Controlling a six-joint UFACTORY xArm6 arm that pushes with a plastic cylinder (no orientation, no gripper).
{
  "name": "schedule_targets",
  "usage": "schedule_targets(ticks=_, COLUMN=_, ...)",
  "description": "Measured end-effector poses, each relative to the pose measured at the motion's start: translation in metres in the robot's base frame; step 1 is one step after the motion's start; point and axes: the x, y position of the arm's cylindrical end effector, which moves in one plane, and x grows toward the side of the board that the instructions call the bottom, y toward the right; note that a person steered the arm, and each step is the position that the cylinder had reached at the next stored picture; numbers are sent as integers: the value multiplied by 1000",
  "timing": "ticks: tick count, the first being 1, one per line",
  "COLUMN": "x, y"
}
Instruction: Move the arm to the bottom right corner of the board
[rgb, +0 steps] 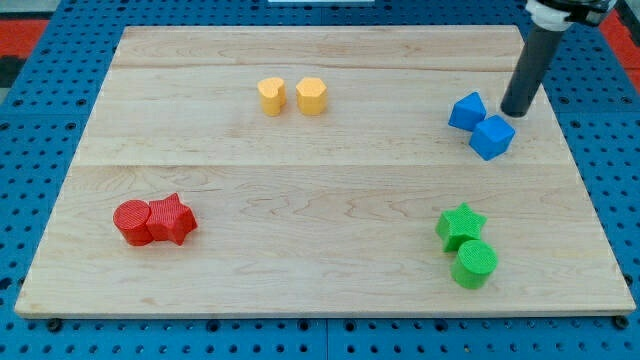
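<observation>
My tip (515, 112) is at the view's upper right, just above and right of two blue blocks. The left blue block (466, 111) and the blue cube (492, 137) touch each other; my tip is very close to the cube's top edge. The rod (532, 62) rises toward the view's top right. The board's (320, 270) bottom right corner (625, 308) is far below my tip. A green star (461, 224) and a green cylinder (475, 264) sit together between my tip and that corner.
Two yellow blocks, a hexagon-like one (271, 96) and a heart-like one (311, 95), sit at the top middle. A red cylinder (131, 221) and a red star (171, 219) touch at the lower left. Blue pegboard (40, 120) surrounds the board.
</observation>
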Motion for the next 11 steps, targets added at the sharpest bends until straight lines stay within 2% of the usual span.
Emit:
schedule_targets(ticks=1, x=-2, y=3)
schedule_targets(ticks=3, x=18, y=-38)
schedule_targets(ticks=5, x=18, y=36)
schedule_targets(ticks=6, x=57, y=50)
schedule_targets(ticks=7, x=129, y=43)
schedule_targets(ticks=8, x=202, y=13)
schedule_targets(ticks=9, x=245, y=-6)
schedule_targets(ticks=11, x=256, y=-9)
